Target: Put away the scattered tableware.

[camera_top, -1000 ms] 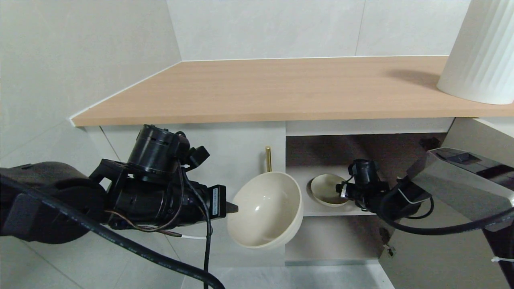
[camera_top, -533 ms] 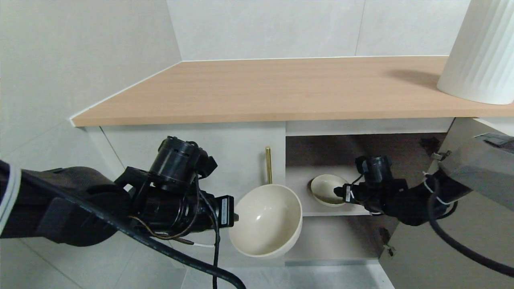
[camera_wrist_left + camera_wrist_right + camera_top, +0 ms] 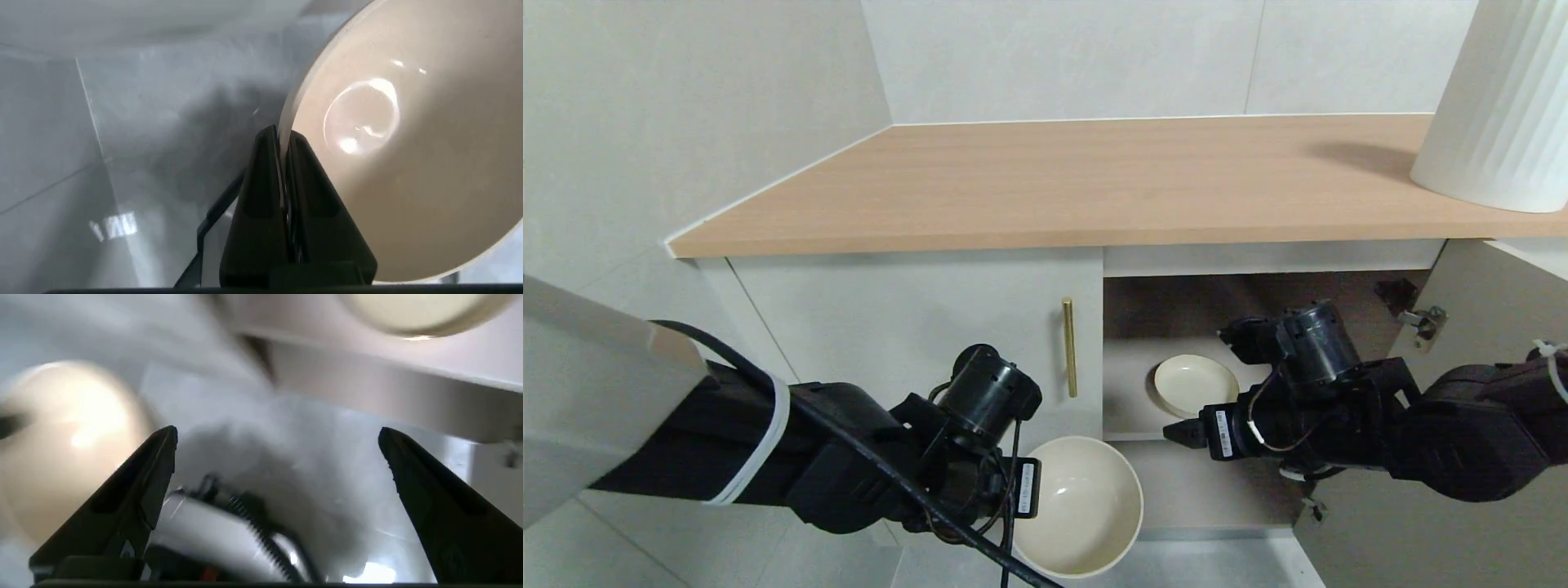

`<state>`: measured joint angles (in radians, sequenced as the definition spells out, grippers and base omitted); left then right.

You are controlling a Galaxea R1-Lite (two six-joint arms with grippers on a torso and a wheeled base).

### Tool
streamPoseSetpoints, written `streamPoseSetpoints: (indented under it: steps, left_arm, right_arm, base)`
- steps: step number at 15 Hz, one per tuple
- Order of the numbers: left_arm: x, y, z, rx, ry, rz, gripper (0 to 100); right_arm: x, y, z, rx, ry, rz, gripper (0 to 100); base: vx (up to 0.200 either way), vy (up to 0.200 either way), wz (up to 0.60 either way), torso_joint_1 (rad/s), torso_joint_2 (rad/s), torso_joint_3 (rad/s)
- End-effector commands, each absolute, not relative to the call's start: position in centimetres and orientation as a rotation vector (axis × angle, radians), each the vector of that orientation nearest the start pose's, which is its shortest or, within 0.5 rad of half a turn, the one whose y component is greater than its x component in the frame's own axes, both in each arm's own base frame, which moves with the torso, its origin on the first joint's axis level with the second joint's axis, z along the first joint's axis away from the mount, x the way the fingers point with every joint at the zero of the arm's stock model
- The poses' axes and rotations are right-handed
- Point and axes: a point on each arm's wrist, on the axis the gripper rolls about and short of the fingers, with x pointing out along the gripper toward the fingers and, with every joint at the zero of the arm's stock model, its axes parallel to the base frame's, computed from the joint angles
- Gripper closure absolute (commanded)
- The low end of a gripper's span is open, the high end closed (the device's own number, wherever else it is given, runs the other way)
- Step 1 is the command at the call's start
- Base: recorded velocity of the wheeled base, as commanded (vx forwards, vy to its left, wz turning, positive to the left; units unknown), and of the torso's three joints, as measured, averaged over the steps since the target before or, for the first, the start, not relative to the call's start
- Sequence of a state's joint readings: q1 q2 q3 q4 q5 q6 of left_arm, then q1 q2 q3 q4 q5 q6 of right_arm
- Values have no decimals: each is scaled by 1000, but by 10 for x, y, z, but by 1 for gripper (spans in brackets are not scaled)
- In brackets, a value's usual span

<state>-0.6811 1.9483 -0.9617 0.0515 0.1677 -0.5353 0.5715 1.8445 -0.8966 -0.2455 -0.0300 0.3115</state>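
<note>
Left hand [image 3: 286, 159] is pinching the rim of the large cream ceramic bowl [image 3: 1078, 506], one finger inside and one outside. The bowl hangs low and nearest us, above the grey floor [image 3: 1217, 563], just in front of the closed pale cabinet door [image 3: 890, 327].

Risk 1: it's a thin rim pinch on a glazed bowl. We think a quick wrist roll could pivot it or drop it on the floor.

Risk 2: swinging it right into the open compartment could clip the brass bar handle [image 3: 1067, 347] or the door edge.

Risk 3: the right hand [image 3: 278, 445] is spread and empty, moving in front of the opening. We see an arm clash if both go in together.

Risk 4: farther in, a small cream dish [image 3: 1195, 384] sits on the white cabinet shelf [image 3: 1127, 412]. Setting the bowl down hard on it could chip both.

Hard to tell:
- How deep the rim sits in the grip.
- The space under the shelf, largely behind the right hand.
- The white ribbed vase [image 3: 1494, 114] on the wooden tabletop [image 3: 1094, 180], far right, which is cut off.
</note>
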Motion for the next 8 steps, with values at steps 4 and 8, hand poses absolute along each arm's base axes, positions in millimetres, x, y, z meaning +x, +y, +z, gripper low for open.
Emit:
streamPoseSetpoints:
  steps: [4, 8]
  left_arm:
    - [249, -205, 81, -34, 1053, -206, 100]
    - [245, -206, 87, -33, 1040, -222, 100]
  right_arm:
    - [241, 199, 120, 41, 867, 581, 0]
    - [242, 216, 92, -7, 940, 580, 0]
  base:
    - [0, 0, 0, 0, 0, 0]
    - [0, 0, 0, 0, 0, 0]
